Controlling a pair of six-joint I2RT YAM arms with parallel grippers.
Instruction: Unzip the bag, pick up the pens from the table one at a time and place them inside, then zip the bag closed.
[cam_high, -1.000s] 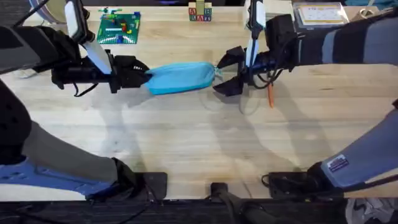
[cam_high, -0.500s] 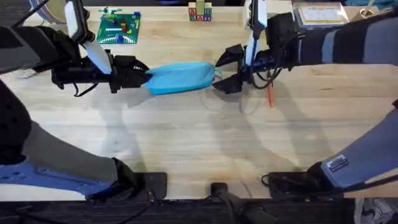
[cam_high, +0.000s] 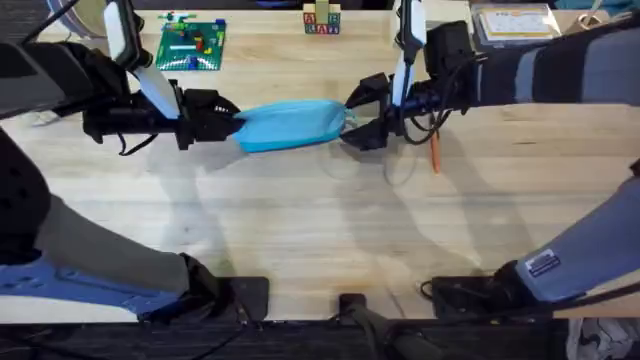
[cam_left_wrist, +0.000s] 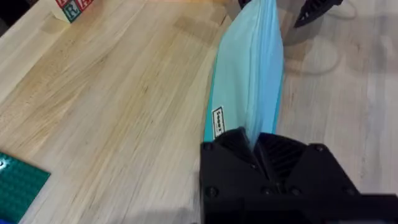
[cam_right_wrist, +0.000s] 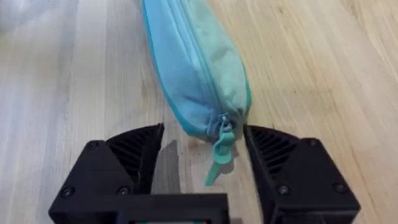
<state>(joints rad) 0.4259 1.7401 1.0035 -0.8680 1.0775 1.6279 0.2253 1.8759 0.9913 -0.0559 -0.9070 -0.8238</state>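
Both grippers sit at opposite ends of the bag (cam_high: 290, 124) on the far half of the table (cam_high: 320, 230). On the left end, the left gripper (cam_high: 232, 122) has its black fingers pinched together on the fabric; in the left wrist view the pouch's end runs straight into the narrow slit between them (cam_left_wrist: 256, 144). At the right end, the right gripper (cam_high: 352, 118) stands with its two fingers spread wide and holding nothing; in the right wrist view the fingers flank the bag's tip (cam_right_wrist: 205, 74), each with a gap to the fabric, and the zipper pull (cam_right_wrist: 219, 154) hangs down loose between them.

Across the tabletop, going from big to small: the light blue bag lies lengthwise between the two grippers, its zipper still closed along the top. A green building-block plate (cam_high: 192, 45) rests near the far edge, behind the left arm. Some lettered wooden blocks (cam_high: 321, 20) stand at the far edge near the middle. One orange pen (cam_high: 435, 152) lies just beside the right gripper, on its outer side, apart from the bag.
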